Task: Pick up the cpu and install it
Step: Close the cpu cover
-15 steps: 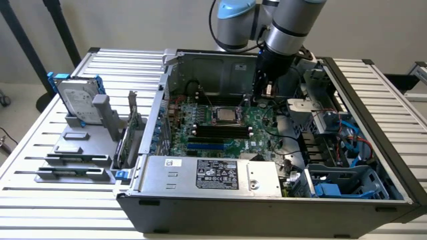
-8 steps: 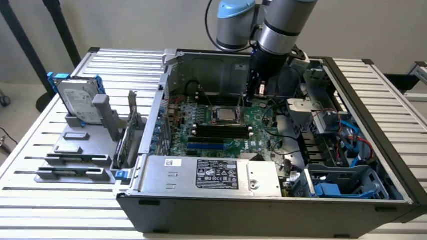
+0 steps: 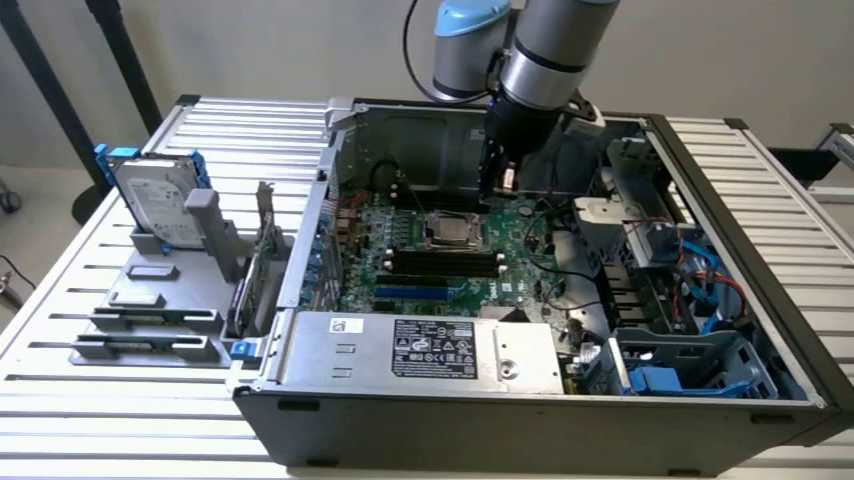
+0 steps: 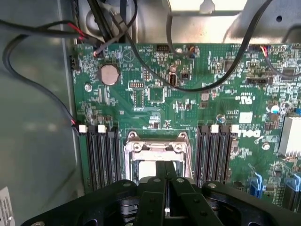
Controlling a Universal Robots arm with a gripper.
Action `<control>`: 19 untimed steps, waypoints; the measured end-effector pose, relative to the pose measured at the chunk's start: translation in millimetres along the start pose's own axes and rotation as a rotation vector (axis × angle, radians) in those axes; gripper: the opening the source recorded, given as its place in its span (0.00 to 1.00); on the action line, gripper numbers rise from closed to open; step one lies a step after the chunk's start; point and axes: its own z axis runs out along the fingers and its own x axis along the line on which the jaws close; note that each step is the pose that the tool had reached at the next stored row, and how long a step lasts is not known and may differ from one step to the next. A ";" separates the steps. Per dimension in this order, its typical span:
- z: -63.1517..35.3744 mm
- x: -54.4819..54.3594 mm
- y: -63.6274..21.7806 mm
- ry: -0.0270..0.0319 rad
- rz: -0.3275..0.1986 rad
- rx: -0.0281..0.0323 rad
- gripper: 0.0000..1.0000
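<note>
Wrist view: white "DELL" lettering is read on the green motherboard (image 4: pixel 155 94), beside the memory slots (image 4: pixel 217 153). The claw (image 4: pixel 165 165) is seen with its fingers pressed together. The cpu (image 4: pixel 148 170) is seated inside the metal socket frame (image 4: pixel 153 146), directly under the claw's tips; contact between them cannot be told. The power supply label (image 3: pixel 434 350) cannot be read.

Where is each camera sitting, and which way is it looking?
Exterior view: off the arm, high by the case's near side, looking down into it; the arm and gripper hang from above.
Wrist view: on the wrist, looking down past the shut fingers at the motherboard.
Shared: the gripper, the motherboard and the socket under the gripper.
</note>
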 end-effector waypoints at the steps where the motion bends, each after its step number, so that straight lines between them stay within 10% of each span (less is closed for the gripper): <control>1: 0.3 -0.1 -1.7 0.0000 0.000 0.0043 0.11; 11: 5.1 -1.6 -19.6 -0.0013 0.002 0.0531 0.11; 19: 11.8 -2.2 -31.1 -0.0007 0.002 0.0728 0.11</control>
